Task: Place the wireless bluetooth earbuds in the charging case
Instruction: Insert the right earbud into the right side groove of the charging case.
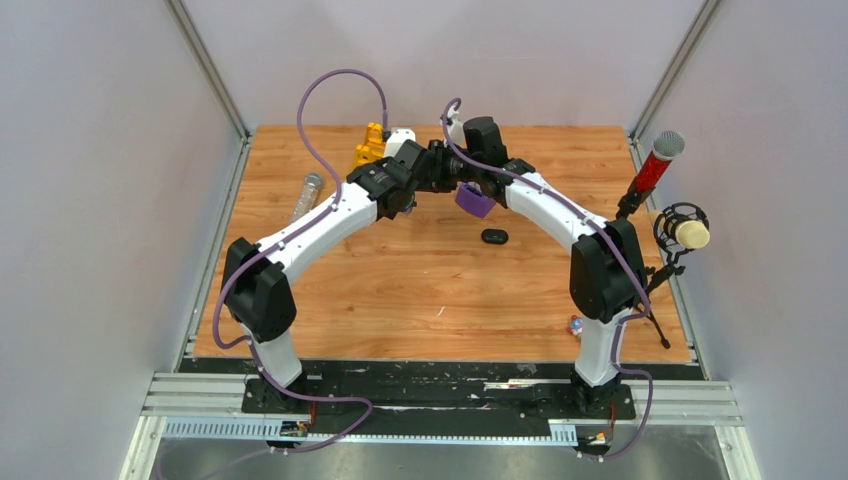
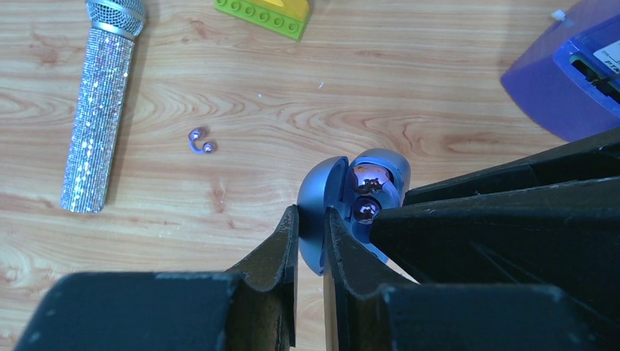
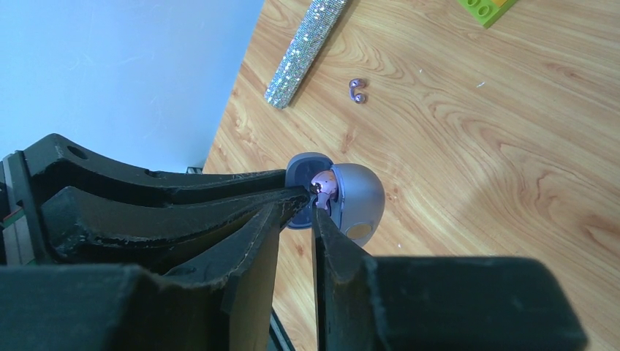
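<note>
A blue-grey clamshell charging case (image 2: 322,197) hangs open above the table. My left gripper (image 2: 312,212) is shut on its lid. Two glossy purple balls of an earbud (image 2: 364,210) sit in the case's tray. My right gripper (image 3: 311,201) is at the case's (image 3: 358,201) opening, jaws a narrow gap apart with nothing between them. A pinkish earbud part (image 3: 322,184) lies in the tray just past its tips. Another purple clip-shaped earbud (image 2: 199,141) lies on the wood. In the top view both grippers (image 1: 440,165) meet at the back middle, and the case is hidden.
A glittery silver microphone (image 2: 99,110) lies to the left. A green and yellow toy brick (image 2: 267,13) sits behind it. A purple box (image 2: 563,80) is close on the right. A small black oval (image 1: 493,236) lies mid-table. A red microphone (image 1: 655,165) stands at the right edge.
</note>
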### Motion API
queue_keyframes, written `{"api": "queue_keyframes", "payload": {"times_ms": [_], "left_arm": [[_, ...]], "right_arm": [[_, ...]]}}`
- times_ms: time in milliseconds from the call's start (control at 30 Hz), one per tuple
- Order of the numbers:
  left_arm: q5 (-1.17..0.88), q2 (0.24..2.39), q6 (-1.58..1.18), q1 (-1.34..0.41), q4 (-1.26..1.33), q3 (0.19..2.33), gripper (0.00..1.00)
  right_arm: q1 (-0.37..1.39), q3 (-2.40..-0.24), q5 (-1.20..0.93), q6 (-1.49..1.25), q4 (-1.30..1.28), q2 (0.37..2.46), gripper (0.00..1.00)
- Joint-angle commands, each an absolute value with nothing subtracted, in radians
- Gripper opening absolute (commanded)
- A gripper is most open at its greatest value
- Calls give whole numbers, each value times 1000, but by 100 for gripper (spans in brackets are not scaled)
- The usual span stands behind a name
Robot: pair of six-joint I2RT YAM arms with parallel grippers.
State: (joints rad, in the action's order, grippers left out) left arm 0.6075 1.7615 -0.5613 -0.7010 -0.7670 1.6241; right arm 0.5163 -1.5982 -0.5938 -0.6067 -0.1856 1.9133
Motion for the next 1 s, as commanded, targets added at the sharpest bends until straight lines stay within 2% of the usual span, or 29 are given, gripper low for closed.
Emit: {"api": "queue_keyframes", "payload": {"times_ms": [0, 967], "left_arm": [[636, 1717, -572, -707, -740, 1624, 12], [645, 1707, -565, -712, -734, 1615, 11]], "right_arm": [[523, -1628, -599, -600, -177, 1925, 25], [534, -1648, -547, -540, -208, 1905, 29]]}}
